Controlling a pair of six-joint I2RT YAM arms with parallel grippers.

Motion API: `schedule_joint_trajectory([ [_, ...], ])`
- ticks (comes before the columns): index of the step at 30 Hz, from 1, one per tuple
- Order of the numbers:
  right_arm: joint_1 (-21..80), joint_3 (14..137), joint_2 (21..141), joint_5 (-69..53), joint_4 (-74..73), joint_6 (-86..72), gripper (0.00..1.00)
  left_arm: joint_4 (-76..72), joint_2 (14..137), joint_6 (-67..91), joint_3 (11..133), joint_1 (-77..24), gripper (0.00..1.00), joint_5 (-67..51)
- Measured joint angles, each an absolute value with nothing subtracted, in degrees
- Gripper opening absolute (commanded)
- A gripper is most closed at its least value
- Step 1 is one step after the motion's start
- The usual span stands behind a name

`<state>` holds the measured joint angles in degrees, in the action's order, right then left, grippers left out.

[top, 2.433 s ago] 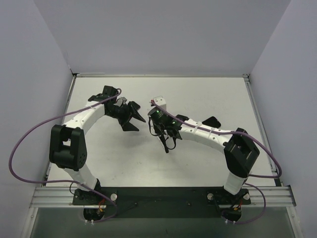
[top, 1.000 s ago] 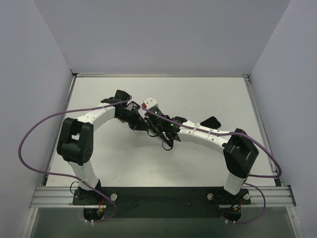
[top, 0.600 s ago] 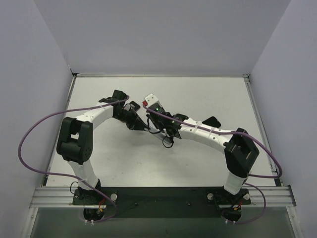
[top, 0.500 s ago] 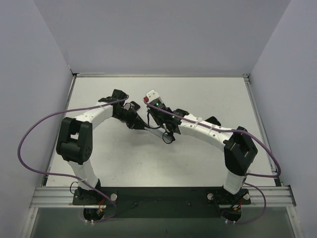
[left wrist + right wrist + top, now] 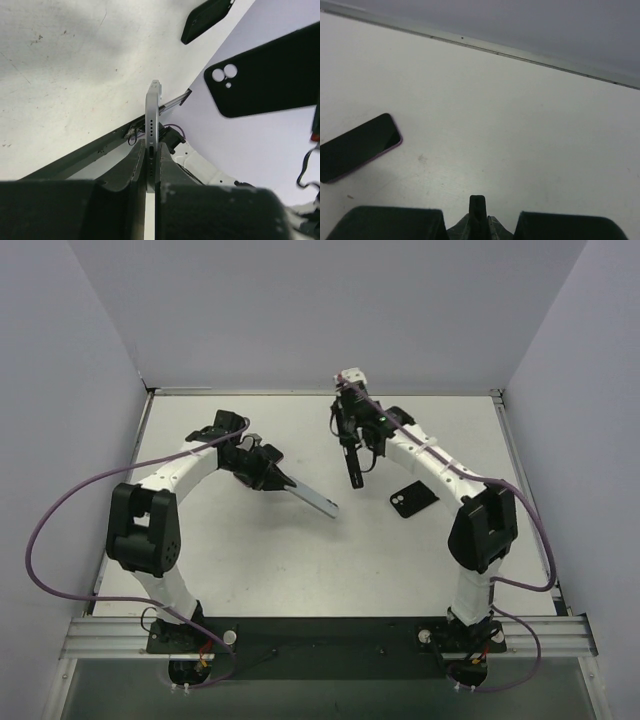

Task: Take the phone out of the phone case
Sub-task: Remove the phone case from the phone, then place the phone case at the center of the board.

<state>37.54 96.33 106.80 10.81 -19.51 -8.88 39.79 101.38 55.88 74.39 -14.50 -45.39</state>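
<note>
My left gripper (image 5: 281, 479) is shut on one end of the silver phone (image 5: 314, 499), which sticks out bare to the right above the table. The left wrist view has the phone (image 5: 152, 107) edge-on between my fingers (image 5: 134, 165). The black phone case (image 5: 355, 469) hangs empty from my right gripper (image 5: 350, 448), up and to the right of the phone and apart from it. Its camera holes face the left wrist camera (image 5: 270, 75). In the right wrist view only the case's thin black edge (image 5: 477, 206) shows, pinched in my right gripper (image 5: 479, 221).
A second flat black phone-shaped item (image 5: 413, 498) lies on the white table (image 5: 250, 550), right of centre. It also shows in the left wrist view (image 5: 205, 20). Walls close the table at the back and both sides.
The two grippers were together at the table's middle. The right arm has swung up and back to the right with the case, leaving the bare phone in the left gripper.
</note>
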Motion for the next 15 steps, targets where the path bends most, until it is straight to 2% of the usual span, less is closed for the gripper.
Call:
schedule_joint_trajectory([
  [8, 17.6, 98.9, 109.4, -7.1, -19.4, -25.8, 0.0, 40.1, 98.8, 51.3, 74.4, -12.5, 0.0, -43.9],
  [15, 4.7, 96.0, 120.5, -21.1, -5.0, -43.9, 0.0, 39.1, 98.5, 50.5, 70.5, -12.6, 0.0, -40.5],
])
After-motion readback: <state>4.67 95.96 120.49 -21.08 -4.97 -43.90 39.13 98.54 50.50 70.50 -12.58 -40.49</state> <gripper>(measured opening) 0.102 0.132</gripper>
